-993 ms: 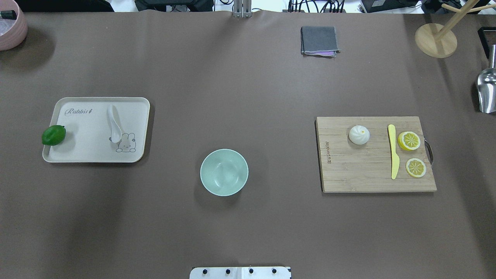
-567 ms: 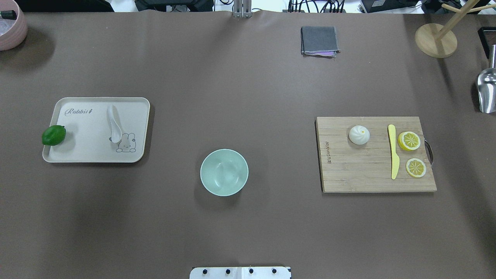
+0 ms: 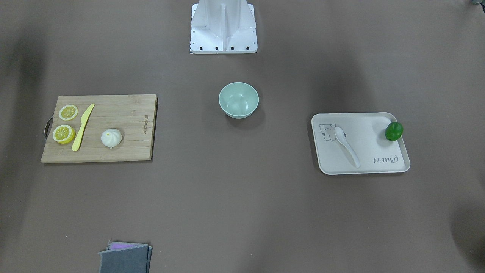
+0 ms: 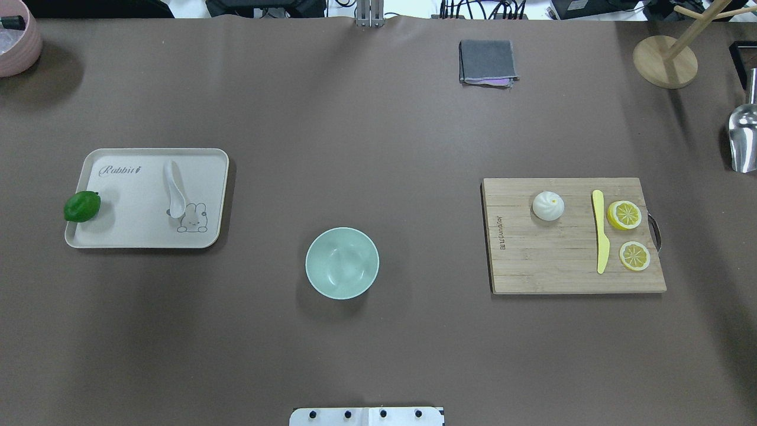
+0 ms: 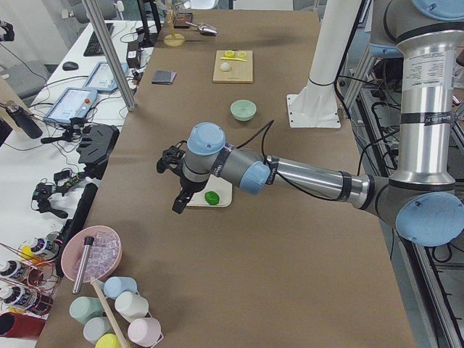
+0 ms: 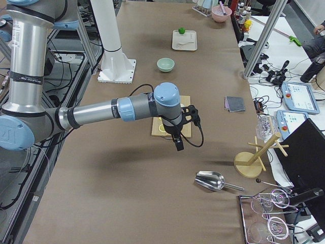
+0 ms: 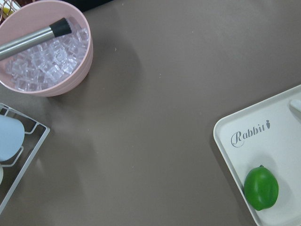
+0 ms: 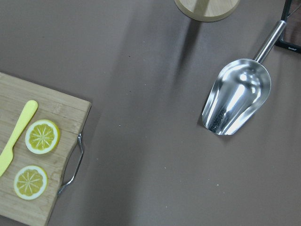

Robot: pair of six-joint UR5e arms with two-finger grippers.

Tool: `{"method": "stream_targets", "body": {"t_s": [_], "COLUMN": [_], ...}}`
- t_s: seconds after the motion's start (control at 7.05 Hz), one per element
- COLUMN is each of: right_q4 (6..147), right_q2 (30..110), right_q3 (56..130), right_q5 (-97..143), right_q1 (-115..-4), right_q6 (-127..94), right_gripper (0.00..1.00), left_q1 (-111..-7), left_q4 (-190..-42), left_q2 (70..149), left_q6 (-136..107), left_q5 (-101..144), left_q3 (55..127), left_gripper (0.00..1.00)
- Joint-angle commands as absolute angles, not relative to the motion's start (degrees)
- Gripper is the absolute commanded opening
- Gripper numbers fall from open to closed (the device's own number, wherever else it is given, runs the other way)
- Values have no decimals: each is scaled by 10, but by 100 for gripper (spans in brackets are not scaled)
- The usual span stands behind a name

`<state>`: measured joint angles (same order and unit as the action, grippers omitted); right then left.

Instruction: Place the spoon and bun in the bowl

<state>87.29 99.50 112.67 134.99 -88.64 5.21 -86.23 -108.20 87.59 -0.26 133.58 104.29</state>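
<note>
**No change on the table: both pick-ups yet to begin**

Obs: the overhead layout matches the two earlier overhead pictures item for item. Nothing has shifted, so there has been no progress on either object over the last second.

Spoon (image 4: 173, 189): lies on the cream tray (image 4: 130, 234) on the robot's left. Its scoop end is beside the printed rabbit and its handle points to the far side. A lime (image 4: 82, 206) sits at the tray's outer edge, well apart from the spoon.

Bun (image 4: 548, 206): upright on the cutting board (image 4: 544, 260) on the robot's right, apart from the yellow knife (image 4: 600, 231) and the lemon slices (image 4: 624, 215).

Bowl (image 4: 342, 263): between tray and board, nearer the robot, empty.

Arms: neither shows in the overhead or front-facing view.
- Left gripper (image 5: 177, 205) appears only in the left side view, raised off the table near the lime end of the tray. Its wrist camera looks down on that corner and a pink tub of ice (image 7: 44, 52).
- Right gripper (image 6: 179, 145) appears only in the right side view, raised by the handle end of the board. Its wrist camera sees the lemon slices and a metal scoop (image 8: 237, 96).
- How far either pair of jaws is open I cannot tell from these views. Neither has a task item, since spoon and bun both lie where noted.

Judgement: the task is at zero. Each arm probably needs to travel inward before descending, left toward the spoon and right toward the bun. The spoon is glossy and low, so a pinch on its handle may slip.
</note>
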Motion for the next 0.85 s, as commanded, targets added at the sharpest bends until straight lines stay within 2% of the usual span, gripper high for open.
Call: {"method": "stream_targets", "body": {"t_s": [0.0,0.43,0.71], "right_q4": [806,664,656], "right_q2": [993,978,937], "right_q3": [1125,1124,1123], "right_q5": [1349,1243,1160], "right_q1": [-818,-640,-548], "right_q6": [-87,-408,-530], "right_gripper": [100,98,96], "left_q1": [-785,-639,-564], "left_q4": [-1126,-1313,-1321], "left_q2": [884,902,941], "left_q6": [-145,-458,-555], "left_q5": [1336,1271,1202], "left_q3": [1040,984,955], "left_gripper": [98,98,97]}}
